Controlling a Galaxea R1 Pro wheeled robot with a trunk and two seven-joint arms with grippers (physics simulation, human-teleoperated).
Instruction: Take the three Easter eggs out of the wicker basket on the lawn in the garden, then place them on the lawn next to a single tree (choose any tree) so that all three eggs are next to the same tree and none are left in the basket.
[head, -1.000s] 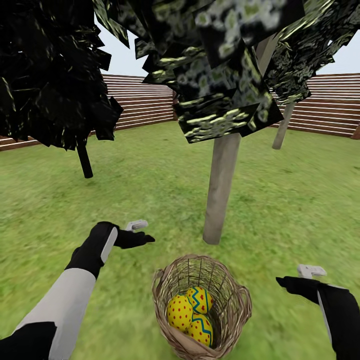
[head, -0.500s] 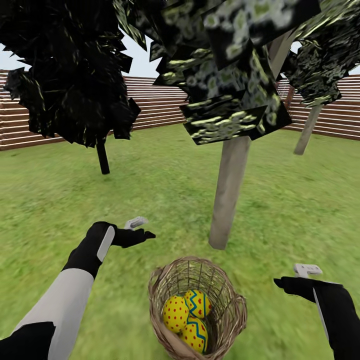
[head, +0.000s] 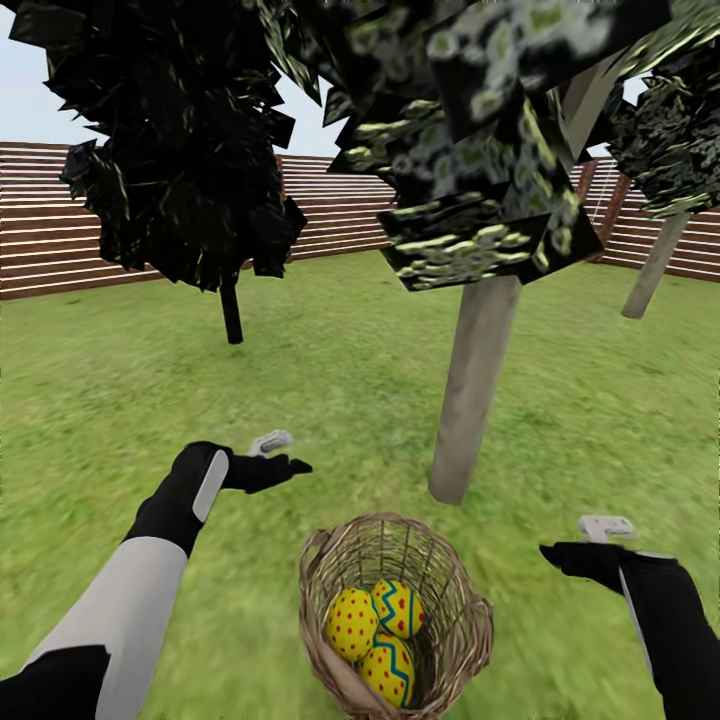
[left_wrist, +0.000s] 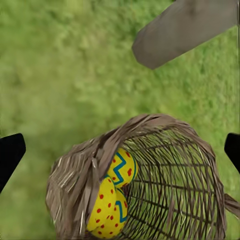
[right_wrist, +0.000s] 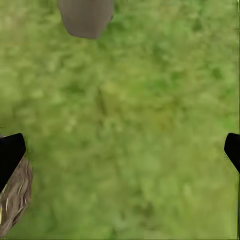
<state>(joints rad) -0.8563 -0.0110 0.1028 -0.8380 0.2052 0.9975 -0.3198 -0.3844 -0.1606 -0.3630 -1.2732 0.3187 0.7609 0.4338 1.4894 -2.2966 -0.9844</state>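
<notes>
Over the last second the head view has swung, not the things: all three Easter eggs (head: 378, 632) still lie in the wicker basket (head: 470, 620) just before the tree (head: 475, 385), flanked by empty, wide-open left end effector (head: 283, 455) and right end effector (head: 585, 540), so unloading hasn't begun.

A brown slatted fence (head: 340, 205) rings the yard beneath pale sky (head: 25, 95); a black-trunked tree (head: 232, 312) stands at 11 o'clock.
</notes>
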